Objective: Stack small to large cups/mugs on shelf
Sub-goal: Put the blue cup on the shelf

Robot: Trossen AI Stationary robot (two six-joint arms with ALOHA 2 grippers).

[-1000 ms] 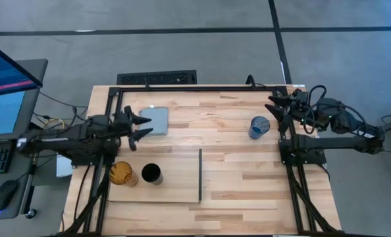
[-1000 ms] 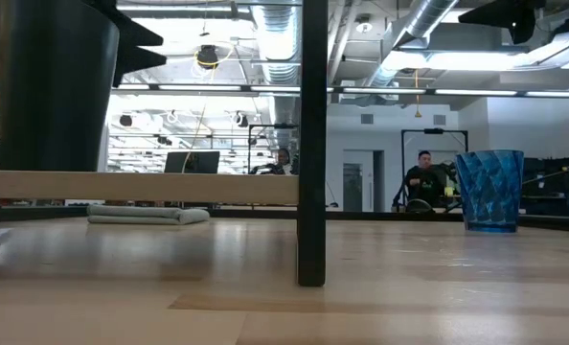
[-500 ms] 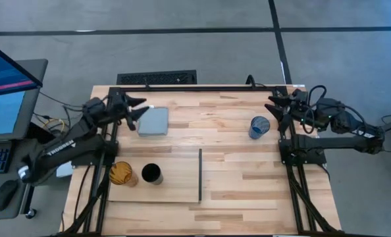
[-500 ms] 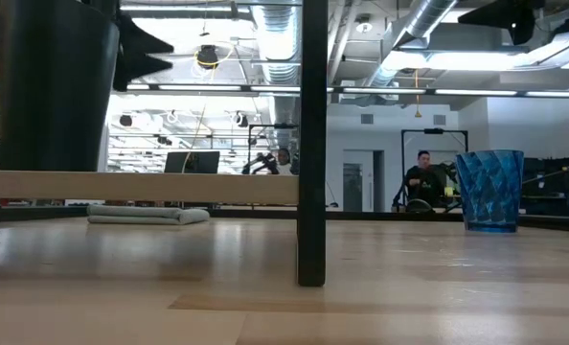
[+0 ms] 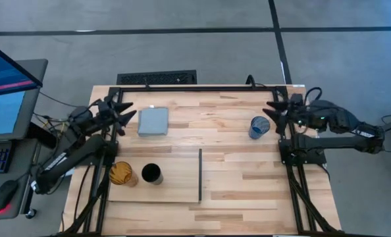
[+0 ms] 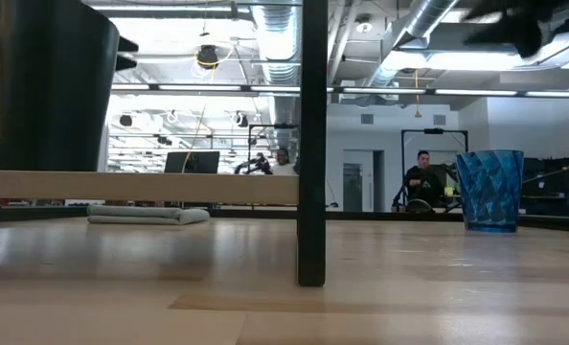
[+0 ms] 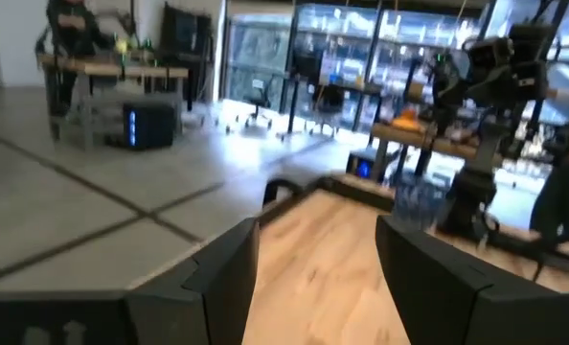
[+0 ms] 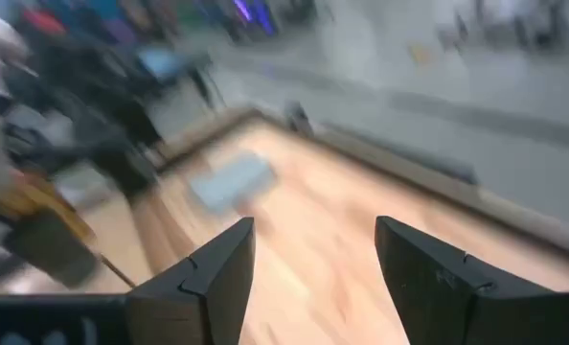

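Observation:
The amber cup (image 5: 121,173) and the black cup (image 5: 151,174) stand side by side on the pale shelf board (image 5: 172,187), whose black strip (image 5: 200,174) runs along its right end. The blue cup (image 5: 259,126) stands upright on the tabletop at the far right; it also shows in the low view (image 6: 489,190). My left gripper (image 5: 120,115) is open and empty at the table's far left, left of the pad. My right gripper (image 5: 272,109) is open and empty just right of and behind the blue cup.
A grey-blue square pad (image 5: 153,121) lies flat at the far left, next to my left gripper. The tabletop (image 5: 228,158) between the board and the blue cup is bare. In the low view the black cup (image 6: 55,86) looms at the left on the raised board (image 6: 141,187).
My left gripper has drawn back from over the pad toward the table's far left corner, staying open, and its arm has swung round. My right gripper has barely moved.

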